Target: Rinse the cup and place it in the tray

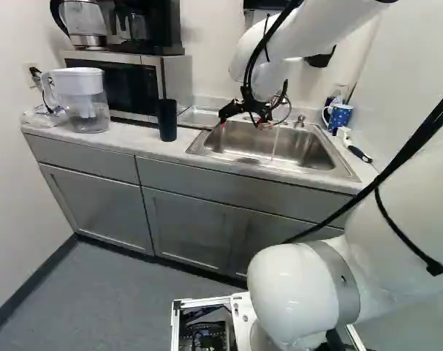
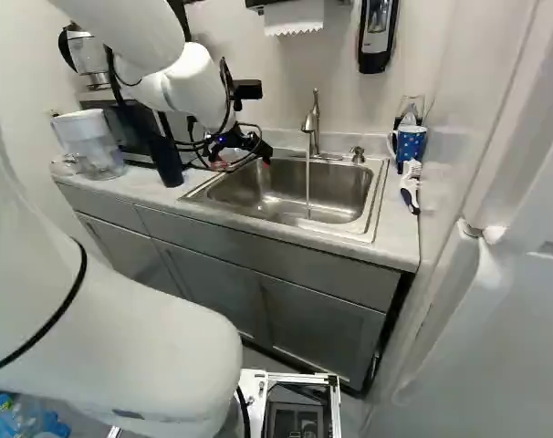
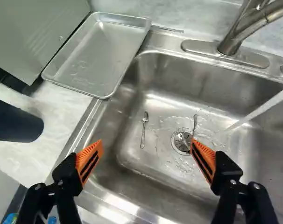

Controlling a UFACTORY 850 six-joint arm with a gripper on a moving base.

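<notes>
The fingers (image 3: 89, 161) of the gripper (image 1: 240, 122) stand wide apart with nothing between their orange pads, poised above the sink (image 2: 381, 196). The dark cup (image 1: 167, 121) is upright on the table (image 3: 57, 135), beside the sink on the side toward the microwave (image 1: 123, 86), outside the fingers' spread and apart from them. Just beyond it lies the shallow metal tray (image 3: 95, 56), between the microwave and the sink, its side reaching over the sink's rim, with drops of water in it. In the basin, a spoon (image 3: 144, 130) lies near the drain (image 3: 182, 141), and another slim utensil (image 3: 195, 123) is right by the drain. A thin stream of water (image 2: 307, 187) falls from the faucet (image 2: 314, 119) into the basin. Past the cup, at the left of the left base view, stands a water pitcher (image 1: 86, 102); a kettle (image 1: 85, 22) and a coffee maker (image 1: 148, 29) sit on the microwave. On the sink's other side are a blue patterned mug (image 2: 410, 144) and a brush (image 2: 411, 187).
</notes>
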